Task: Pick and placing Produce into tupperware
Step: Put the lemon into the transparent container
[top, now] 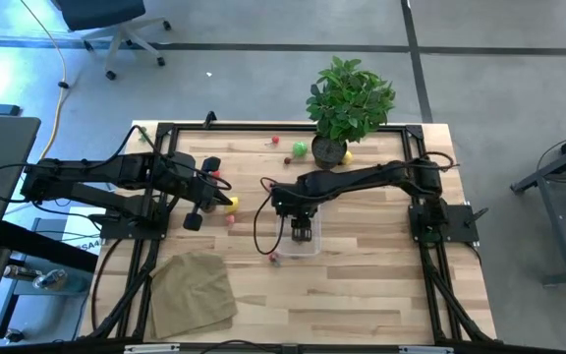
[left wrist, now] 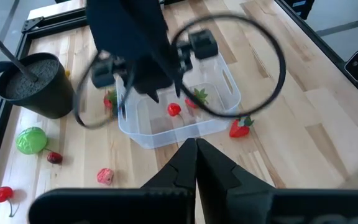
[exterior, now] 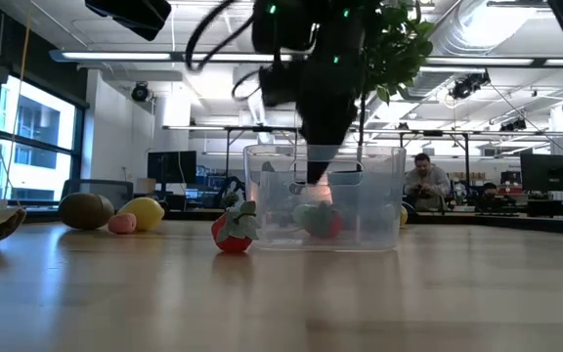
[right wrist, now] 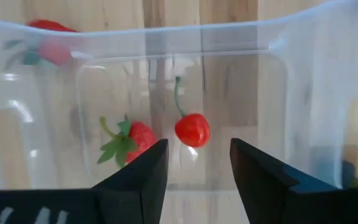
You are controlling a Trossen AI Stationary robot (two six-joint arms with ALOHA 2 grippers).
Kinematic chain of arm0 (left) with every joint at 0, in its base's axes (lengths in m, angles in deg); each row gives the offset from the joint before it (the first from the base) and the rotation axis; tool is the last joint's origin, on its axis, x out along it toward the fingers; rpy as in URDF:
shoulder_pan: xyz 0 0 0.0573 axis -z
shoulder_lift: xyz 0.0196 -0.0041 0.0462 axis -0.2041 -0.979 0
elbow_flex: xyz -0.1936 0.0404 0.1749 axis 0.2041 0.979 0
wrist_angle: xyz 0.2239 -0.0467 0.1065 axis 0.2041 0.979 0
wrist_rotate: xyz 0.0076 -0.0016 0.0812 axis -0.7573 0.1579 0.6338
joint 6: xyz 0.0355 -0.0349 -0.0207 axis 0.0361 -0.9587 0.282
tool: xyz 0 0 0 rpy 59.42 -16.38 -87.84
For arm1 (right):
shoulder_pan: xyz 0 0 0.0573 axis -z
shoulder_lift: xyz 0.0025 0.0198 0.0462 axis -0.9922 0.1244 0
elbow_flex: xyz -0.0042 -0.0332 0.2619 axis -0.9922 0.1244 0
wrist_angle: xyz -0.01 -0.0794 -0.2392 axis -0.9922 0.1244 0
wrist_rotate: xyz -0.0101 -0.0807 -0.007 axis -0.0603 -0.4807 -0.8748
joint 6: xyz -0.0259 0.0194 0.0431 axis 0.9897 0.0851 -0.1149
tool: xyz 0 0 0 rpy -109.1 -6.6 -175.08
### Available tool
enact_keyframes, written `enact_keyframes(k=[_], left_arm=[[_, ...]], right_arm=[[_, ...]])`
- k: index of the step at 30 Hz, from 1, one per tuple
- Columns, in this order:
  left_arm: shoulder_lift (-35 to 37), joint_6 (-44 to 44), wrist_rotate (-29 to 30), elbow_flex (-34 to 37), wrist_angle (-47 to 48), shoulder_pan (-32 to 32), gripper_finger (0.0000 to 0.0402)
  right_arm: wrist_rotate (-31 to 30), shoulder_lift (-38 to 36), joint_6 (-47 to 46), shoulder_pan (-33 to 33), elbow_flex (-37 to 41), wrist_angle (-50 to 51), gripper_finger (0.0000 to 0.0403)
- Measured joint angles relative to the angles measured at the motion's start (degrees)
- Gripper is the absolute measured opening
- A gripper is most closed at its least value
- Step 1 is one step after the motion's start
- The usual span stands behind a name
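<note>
Right wrist view shows the right pincer [right wrist: 194, 171] open inside the clear rectangular plastic container [right wrist: 303, 81], with a small red toy cherry [right wrist: 192, 129] lying free on its floor beside a red toy strawberry [right wrist: 140, 139]. Lifting out carelessly, a finger could catch the thin wall and drag or tip the light container. Farther off, another red strawberry [left wrist: 240, 127] waits on the wooden surface [left wrist: 303, 137]. The left pincer [left wrist: 196, 163] rests shut, empty.

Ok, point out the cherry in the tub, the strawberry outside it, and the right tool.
cherry [right wrist: 192, 129], right wrist view, its round red body.
strawberry [left wrist: 239, 128], left wrist view, its red flesh.
right tool [right wrist: 198, 171], right wrist view, midway between fingertips.
</note>
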Motion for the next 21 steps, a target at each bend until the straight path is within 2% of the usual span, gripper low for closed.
enact_keyframes(k=[2, 6, 9, 13, 21], left_arm=[[0.0, 0.0, 0.0, 0.0, 0.0, 0.0, 0.0001], [0.0, 0.0, 0.0, 0.0, 0.0, 0.0, 0.0001], [0.0, 0.0, 0.0, 0.0, 0.0, 0.0, 0.0001], [0.0, 0.0, 0.0, 0.0, 0.0, 0.0, 0.0001], [0.0, 0.0, 0.0, 0.0, 0.0, 0.0, 0.0001]], right_arm=[[-1.3, -2.4, -0.5, -0.3, 0.0, 0.5, 0.0165], [-8.0, -8.3, -2.2, -1.3, 0.6, 0.4, 0.0165], [-12.1, -14.5, -5.0, -2.2, 4.5, -2.5, 0.0165], [-15.8, -24.6, -11.6, -3.0, 15.4, -8.3, 0.0165], [-21.7, -46.0, -31.2, -4.9, 40.3, -17.3, 0.0165]])
